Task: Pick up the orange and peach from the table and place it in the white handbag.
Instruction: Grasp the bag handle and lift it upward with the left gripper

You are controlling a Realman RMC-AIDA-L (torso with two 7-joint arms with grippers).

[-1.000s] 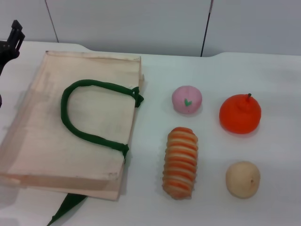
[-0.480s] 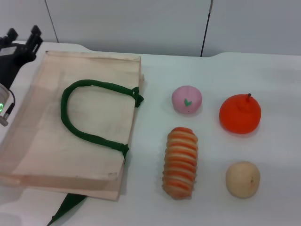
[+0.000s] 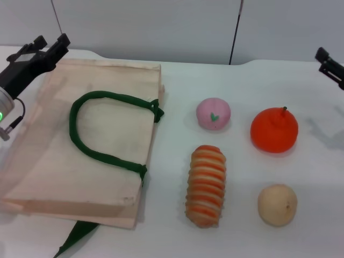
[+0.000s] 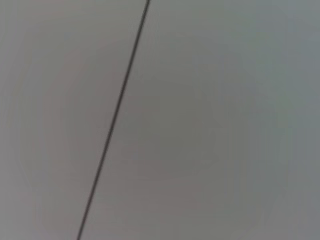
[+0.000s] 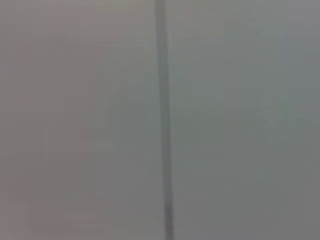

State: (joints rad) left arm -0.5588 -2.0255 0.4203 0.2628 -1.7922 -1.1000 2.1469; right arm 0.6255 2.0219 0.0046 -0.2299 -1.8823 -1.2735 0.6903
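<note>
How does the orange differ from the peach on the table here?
The orange is bright orange-red with a dark stem on top; the peach is pink with a small green heart mark. The orange is larger than the peach. The orange lies farther from the white handbag than the peach. Both are round and ungrasped.

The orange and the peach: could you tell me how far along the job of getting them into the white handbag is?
Nothing looks done yet: the orange and the peach sit on the table, and the white handbag lies flat. Neither gripper holds anything; the left gripper is over the bag's far corner and the right gripper is at the table's far right edge. Both picks and placements remain.
</note>
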